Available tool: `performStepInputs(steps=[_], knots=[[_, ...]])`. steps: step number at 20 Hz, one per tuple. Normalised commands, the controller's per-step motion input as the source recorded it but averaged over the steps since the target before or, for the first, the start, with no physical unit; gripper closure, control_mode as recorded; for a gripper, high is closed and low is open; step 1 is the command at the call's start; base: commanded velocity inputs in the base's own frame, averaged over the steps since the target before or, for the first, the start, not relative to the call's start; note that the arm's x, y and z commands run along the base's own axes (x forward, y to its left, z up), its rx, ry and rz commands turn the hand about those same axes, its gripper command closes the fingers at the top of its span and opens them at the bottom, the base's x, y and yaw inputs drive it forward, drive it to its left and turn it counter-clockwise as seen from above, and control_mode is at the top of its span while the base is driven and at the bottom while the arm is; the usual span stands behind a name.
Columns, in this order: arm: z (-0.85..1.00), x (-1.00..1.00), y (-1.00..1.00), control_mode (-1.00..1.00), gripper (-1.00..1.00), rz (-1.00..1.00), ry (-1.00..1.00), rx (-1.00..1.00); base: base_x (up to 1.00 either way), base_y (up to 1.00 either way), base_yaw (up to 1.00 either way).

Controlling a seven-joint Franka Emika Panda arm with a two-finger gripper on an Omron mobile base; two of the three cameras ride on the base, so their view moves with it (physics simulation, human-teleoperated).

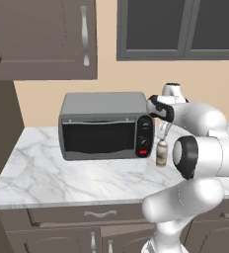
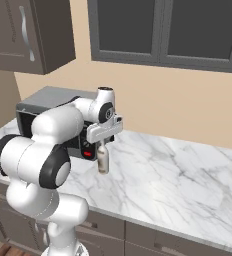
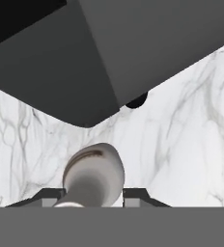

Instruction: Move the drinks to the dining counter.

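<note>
Dark fingers [image 3: 90, 195] flank the beige bottle [image 2: 103, 161], narrowed onto its neck; a firm hold looks likely but is unconfirmed. Bottle stands upright on the marble tabletop [image 2: 178, 170], at 3 o'clock of the toaster oven [image 1: 104, 126]. Step: grasp. Next: lift straight up, then carry to the dining counter.

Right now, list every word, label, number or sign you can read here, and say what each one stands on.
None can be read.
toaster oven: two dark knobs and a red button on its panel, no legible markings.
beige-grey bottle: plain, no label visible, gripper at its top.
marble worktop and cabinets: no text.
</note>
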Motion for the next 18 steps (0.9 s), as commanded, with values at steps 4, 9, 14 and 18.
performStepInputs(steps=[4,9,14,18], knots=[[-0.07,0.00,0.00,-1.00,1.00,0.07,0.00,0.00,0.00,0.00,0.00],[0.00,-0.18,0.00,-1.00,1.00,0.09,0.00,0.00,0.00,0.00,0.00],[0.68,-0.32,0.00,-1.00,1.00,0.03,0.02,0.00,0.00,0.00,0.00],[1.00,-0.24,0.00,-1.00,1.00,-0.08,0.08,-0.02,0.00,0.00,0.00]])
